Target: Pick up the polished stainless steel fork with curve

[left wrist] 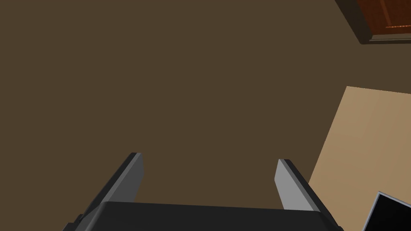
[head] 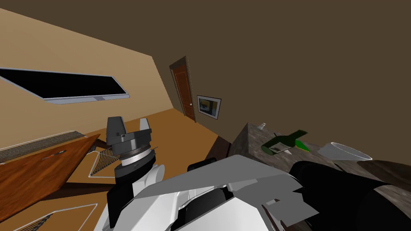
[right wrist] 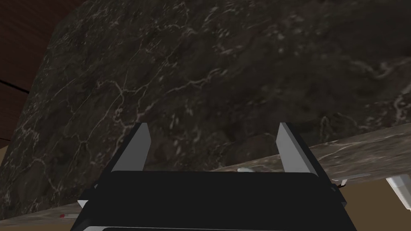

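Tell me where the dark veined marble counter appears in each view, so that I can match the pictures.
Head view: the dark veined marble counter lies right of middle, under a green bottle.
Right wrist view: it spreads behind the open right gripper.
Left wrist view: the open left gripper points away from it, at a brown wall.
Shared landmark: the reddish-brown wooden door, head and left wrist views.
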`<state>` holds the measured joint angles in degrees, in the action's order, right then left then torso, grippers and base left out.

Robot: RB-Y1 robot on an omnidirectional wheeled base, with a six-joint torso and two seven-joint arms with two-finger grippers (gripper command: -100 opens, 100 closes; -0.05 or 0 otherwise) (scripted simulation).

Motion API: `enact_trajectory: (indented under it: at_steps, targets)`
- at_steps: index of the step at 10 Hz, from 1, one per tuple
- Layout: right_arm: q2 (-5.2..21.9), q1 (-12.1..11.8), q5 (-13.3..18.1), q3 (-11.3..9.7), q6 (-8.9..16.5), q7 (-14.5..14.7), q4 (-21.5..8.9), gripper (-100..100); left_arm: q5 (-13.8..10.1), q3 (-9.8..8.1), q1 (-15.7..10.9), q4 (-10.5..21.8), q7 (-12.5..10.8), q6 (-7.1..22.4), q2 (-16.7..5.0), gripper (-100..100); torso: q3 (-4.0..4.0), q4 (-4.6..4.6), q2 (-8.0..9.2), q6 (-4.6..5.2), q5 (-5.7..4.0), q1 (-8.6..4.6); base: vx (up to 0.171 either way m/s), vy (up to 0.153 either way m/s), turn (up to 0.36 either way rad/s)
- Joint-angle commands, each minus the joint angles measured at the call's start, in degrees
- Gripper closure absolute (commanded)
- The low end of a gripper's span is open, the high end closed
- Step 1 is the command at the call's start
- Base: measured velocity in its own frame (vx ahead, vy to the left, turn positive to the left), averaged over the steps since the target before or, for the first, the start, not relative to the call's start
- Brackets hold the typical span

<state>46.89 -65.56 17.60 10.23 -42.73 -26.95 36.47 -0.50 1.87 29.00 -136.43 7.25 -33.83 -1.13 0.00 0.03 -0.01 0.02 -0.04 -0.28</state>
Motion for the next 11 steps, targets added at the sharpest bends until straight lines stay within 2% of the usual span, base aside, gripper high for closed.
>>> enact_trajectory:
  at_steps: [1, 2, 3, 4, 6, 7, 11]
  targets:
    - [1.35, 0.84, 1.99, 0.16, -1.66, -0.40, -2.86, -100, 0.00, 0.00, 0.00, 0.00, 0.00, 0.00, 0.00, 0, 0.00, 0.00, 0.00, 0.00, 0.00, 0.00, 0.021, -0.096, 0.294]
    - [1.35, 0.84, 1.99, 0.16, -1.66, -0.40, -3.98, -100, 0.00, 0.00, -0.01, 0.00, 0.00, 0.00, 0.00, 0, -0.03, -0.01, -0.04, -0.10, -0.02, -0.12, 0.002, -0.093, 0.148]
    - [2.40, 1.35, 3.63, 0.31, -2.62, -0.82, -6.18, -100, 0.00, 0.00, 0.00, 0.00, 0.00, 0.00, 0.00, 0, 0.00, 0.00, 0.00, 0.00, -0.03, -0.10, -0.015, -0.097, 0.217]
    - [2.40, 1.35, 3.63, 0.31, -2.62, -0.82, -6.18, -100, 0.00, 0.00, -0.01, 0.00, 0.00, 0.00, 0.00, 0, 0.03, 0.01, 0.06, -0.05, -0.01, -0.12, -0.017, -0.084, 0.140]
    - [4.14, 2.66, 6.64, 0.46, -4.36, -1.52, -9.82, -100, 0.00, 0.00, -0.01, 0.00, 0.00, 0.00, 0.00, 0, 0.03, 0.01, 0.04, -0.06, -0.03, -0.13, -0.021, -0.119, 0.269]
    - [4.14, 2.66, 6.64, 0.46, -4.36, -1.52, -9.82, -100, 0.00, 0.00, -0.01, 0.00, 0.00, 0.00, -0.01, 0, 0.05, 0.02, 0.09, -0.06, -0.06, -0.27, -0.021, -0.120, 0.174]
    - [6.20, 5.79, 11.39, 0.35, -7.10, -2.46, -14.38, -100, 0.00, -0.01, 0.00, 0.00, 0.00, 0.00, -0.01, 0, 0.04, 0.02, 0.06, -0.03, -0.09, -0.33, -0.035, -0.140, 0.261]
